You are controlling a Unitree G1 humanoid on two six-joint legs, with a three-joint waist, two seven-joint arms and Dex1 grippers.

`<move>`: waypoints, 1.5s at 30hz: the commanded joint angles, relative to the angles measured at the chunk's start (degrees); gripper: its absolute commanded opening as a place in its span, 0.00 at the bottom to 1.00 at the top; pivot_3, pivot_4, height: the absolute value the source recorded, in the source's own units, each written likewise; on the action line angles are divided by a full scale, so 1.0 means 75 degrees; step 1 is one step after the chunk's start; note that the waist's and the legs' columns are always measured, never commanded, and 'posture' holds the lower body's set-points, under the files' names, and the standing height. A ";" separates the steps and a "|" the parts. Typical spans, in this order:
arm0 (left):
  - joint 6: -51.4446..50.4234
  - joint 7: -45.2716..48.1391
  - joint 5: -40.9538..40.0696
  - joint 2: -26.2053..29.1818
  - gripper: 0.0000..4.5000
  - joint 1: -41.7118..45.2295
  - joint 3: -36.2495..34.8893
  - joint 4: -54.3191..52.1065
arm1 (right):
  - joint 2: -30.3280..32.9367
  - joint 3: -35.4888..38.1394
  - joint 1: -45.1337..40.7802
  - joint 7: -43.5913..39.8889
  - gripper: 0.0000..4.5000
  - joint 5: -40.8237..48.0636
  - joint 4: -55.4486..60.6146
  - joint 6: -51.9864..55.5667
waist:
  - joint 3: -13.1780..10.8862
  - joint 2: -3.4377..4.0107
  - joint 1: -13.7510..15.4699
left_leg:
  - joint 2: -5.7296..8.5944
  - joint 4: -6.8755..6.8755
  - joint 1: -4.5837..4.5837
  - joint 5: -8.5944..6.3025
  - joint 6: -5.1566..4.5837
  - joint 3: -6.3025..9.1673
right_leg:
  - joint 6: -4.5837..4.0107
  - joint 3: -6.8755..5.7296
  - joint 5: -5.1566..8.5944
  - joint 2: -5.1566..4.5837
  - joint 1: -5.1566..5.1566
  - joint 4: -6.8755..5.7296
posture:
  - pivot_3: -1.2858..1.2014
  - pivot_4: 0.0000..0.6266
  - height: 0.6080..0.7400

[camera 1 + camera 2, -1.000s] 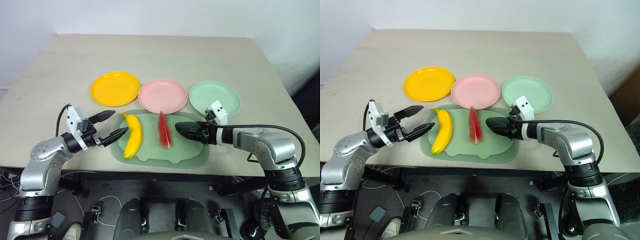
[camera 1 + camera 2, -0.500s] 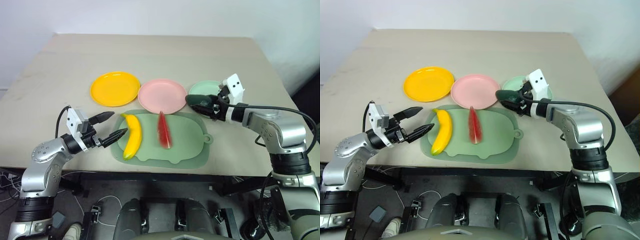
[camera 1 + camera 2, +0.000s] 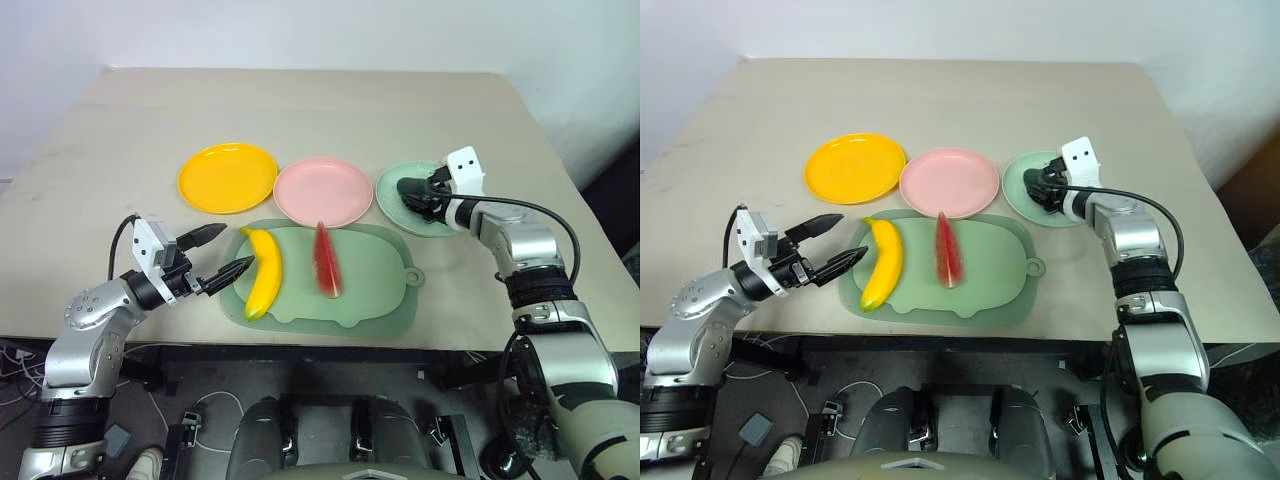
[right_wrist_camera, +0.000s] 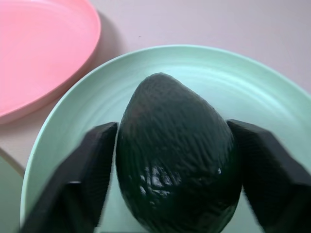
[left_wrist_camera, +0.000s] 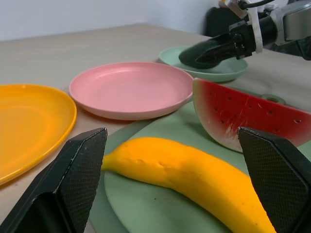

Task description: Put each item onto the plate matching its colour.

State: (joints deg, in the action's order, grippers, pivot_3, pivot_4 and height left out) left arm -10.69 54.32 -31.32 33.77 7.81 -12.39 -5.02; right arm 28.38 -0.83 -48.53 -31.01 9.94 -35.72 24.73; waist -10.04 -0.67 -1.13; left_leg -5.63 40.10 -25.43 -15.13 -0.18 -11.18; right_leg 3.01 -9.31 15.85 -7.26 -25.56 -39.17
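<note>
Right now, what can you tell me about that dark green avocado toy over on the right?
The dark green avocado toy is egg-shaped, with a finely ridged, slightly glossy plastic-looking skin. It sits over the pale mint green round plate, its narrow end pointing away from the right gripper. The gripper's two black fingers flank it closely on either side; whether they touch it is unclear.

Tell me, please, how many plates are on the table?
3, in a row behind the mat: yellow plate left, pink plate middle, green plate right, under the avocado.
</note>
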 commanded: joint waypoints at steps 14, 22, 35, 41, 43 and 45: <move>0.0197 -0.0132 0.0038 -0.0008 1.00 -0.0121 -0.0092 -0.0298 | 0.0684 0.0861 0.1064 -0.0726 1.00 0.1698 0.5321 0.3672 | -0.0009 0.0015 0.0004 | -0.0010 -0.0004 -0.0004 -0.0001 0.0000 0.0010 | -0.0001 0.0002 0.0000 0.0000 -0.0004 0.0003 | 0.52 0.24 0.66; 0.0228 -0.0098 0.0130 -0.0184 1.00 0.0046 0.0128 -0.0205 | -0.0733 0.1876 0.0884 -0.0029 1.00 0.4245 0.7418 0.7847 | -0.0006 0.0010 0.0017 | -0.0014 -0.0004 -0.0003 -0.0003 -0.0003 0.0018 | -0.0005 -0.0001 -0.0002 -0.0002 -0.0001 0.0002 | 0.52 0.24 0.66; 0.0299 -0.0100 0.0289 -0.0196 1.00 0.0352 0.0246 -0.0005 | -0.1875 0.1215 0.1033 0.1942 1.00 0.4335 0.7191 0.9036 | -0.0006 0.0010 -0.0003 | 0.0000 -0.0006 -0.0010 -0.0006 -0.0008 0.0016 | -0.0004 -0.0005 -0.0002 -0.0003 -0.0005 0.0004 | 0.52 0.24 0.66; 0.0174 -0.0115 0.0249 -0.0193 1.00 0.0304 0.0270 -0.0189 | -0.2103 0.0895 0.1043 0.2576 1.00 0.4791 0.7181 0.9036 | -0.0005 0.0009 0.0019 | -0.0001 -0.0007 -0.0011 -0.0004 -0.0006 0.0017 | -0.0004 -0.0005 -0.0002 -0.0001 -0.0004 0.0005 | 0.52 0.24 0.66; 0.0103 -0.0078 0.0227 -0.0140 1.00 0.0261 0.0284 -0.0263 | -0.2086 0.0705 0.1028 0.2754 1.00 0.4813 0.7107 0.9036 | -0.0005 0.0009 0.0016 | -0.0002 -0.0006 -0.0011 -0.0005 -0.0007 0.0017 | -0.0004 -0.0005 -0.0002 -0.0003 -0.0003 0.0006 | 0.52 0.24 0.66; 0.0041 -0.0084 0.0190 -0.0119 1.00 0.0229 0.0272 -0.0361 | -0.2102 0.0547 0.0962 0.2943 1.00 0.4786 0.6936 0.9036 | -0.0005 0.0010 0.0003 | -0.0003 -0.0007 -0.0010 -0.0005 -0.0007 0.0018 | -0.0004 -0.0005 -0.0002 -0.0003 -0.0004 0.0006 | 0.52 0.24 0.66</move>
State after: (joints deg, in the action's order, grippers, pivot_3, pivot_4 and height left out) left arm -10.23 53.52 -29.26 32.18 9.61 -9.92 -5.12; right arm 12.49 3.92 -40.35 -10.15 44.98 16.33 92.11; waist -10.08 -0.60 -1.11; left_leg -5.65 40.04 -25.51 -15.17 -0.23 -11.05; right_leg 2.98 -9.35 15.83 -7.27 -25.59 -39.13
